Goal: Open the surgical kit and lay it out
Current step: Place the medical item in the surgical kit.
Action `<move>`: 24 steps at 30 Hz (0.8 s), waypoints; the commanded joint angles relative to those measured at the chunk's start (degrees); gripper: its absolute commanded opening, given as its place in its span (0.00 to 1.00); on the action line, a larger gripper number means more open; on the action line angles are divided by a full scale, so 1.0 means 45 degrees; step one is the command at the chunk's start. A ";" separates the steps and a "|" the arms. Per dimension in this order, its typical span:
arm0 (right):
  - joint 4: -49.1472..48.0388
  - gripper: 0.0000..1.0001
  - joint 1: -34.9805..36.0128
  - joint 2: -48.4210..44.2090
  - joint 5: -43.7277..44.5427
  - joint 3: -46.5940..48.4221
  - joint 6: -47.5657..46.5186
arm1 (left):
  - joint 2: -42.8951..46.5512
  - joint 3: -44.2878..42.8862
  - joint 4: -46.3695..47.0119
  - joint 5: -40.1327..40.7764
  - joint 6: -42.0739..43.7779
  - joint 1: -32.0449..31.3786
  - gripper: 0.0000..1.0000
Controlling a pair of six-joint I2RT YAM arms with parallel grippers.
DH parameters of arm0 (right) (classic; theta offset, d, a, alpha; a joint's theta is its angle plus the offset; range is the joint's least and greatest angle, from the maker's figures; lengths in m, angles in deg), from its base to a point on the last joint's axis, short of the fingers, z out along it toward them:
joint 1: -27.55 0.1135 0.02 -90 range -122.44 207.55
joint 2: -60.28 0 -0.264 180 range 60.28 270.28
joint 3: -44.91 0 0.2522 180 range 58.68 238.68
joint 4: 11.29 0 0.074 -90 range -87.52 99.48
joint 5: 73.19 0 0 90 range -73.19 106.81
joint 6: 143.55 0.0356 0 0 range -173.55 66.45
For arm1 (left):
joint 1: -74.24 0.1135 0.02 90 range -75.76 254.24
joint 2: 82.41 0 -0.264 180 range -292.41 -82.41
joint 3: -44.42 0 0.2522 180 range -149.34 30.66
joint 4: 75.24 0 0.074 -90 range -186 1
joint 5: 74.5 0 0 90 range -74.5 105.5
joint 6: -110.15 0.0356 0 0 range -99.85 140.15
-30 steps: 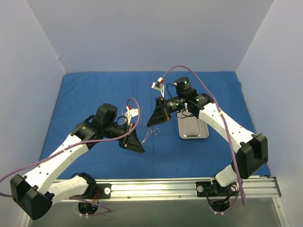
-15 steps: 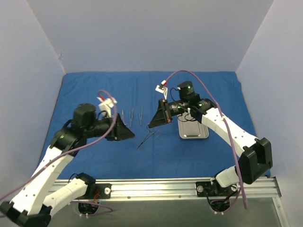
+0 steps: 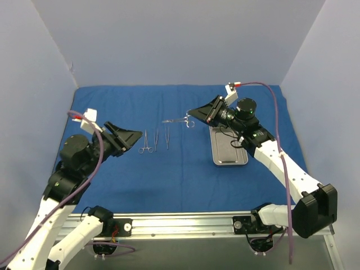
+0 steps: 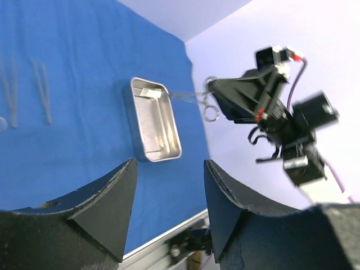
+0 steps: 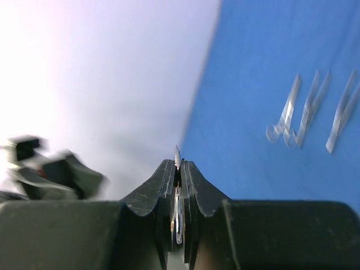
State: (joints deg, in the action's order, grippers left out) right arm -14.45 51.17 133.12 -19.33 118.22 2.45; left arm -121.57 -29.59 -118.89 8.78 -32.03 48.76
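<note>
The deep-blue drape [image 3: 112, 107] of the surgical kit lies spread flat over the table. On it the steel tray [image 3: 229, 152] sits right of centre, also seen in the left wrist view [image 4: 154, 132]. Three silver instruments [image 3: 156, 138] lie side by side left of the tray, and show blurred in the right wrist view [image 5: 308, 112]. My right gripper [image 3: 195, 115] is shut on another instrument [image 3: 178, 120], held in the air behind the tray; its steel shows between the pads [image 5: 178, 191]. My left gripper [image 3: 135, 135] stands open and empty, raised at the left, its fingers [image 4: 107, 208] wide apart.
Pale walls close in the back and both sides. A metal rail [image 3: 197, 222] with both arm bases runs along the near edge. A purple cable [image 3: 281, 169] trails along the right arm. Bare drape [image 3: 185, 174] lies in front of the tray and instruments.
My left gripper has opened and drawn back to the left, uncovering the laid-out instruments. My right gripper has lifted its instrument off the drape, up and toward the back.
</note>
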 commanded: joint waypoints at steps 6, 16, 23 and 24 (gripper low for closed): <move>-0.5553 0.00 0.2304 -0.1185 0.7030 -0.1377 0.4056 | -0.1883 0.1493 0.6244 -0.0188 -0.2506 -0.0939 0.61; -0.6395 0.00 0.4322 -0.0425 0.9457 -0.1124 0.4312 | -0.3778 0.1415 0.9766 -0.0205 -0.2817 -0.1566 0.63; -0.6763 0.00 0.4537 -0.0308 0.9730 -0.1397 0.4583 | -0.3818 0.1825 1.0644 -0.0518 -0.3286 -0.1605 0.61; -0.6978 0.00 0.4537 -0.0230 0.9711 -0.1455 0.4624 | -0.3818 0.1884 1.0743 -0.0537 -0.3441 -0.1585 0.61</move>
State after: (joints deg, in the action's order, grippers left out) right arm -38.34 71.17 131.46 21.52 111.54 21.86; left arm -139.23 -21.53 -76.68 7.58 -45.91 41.92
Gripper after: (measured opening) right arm 0.080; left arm 0.607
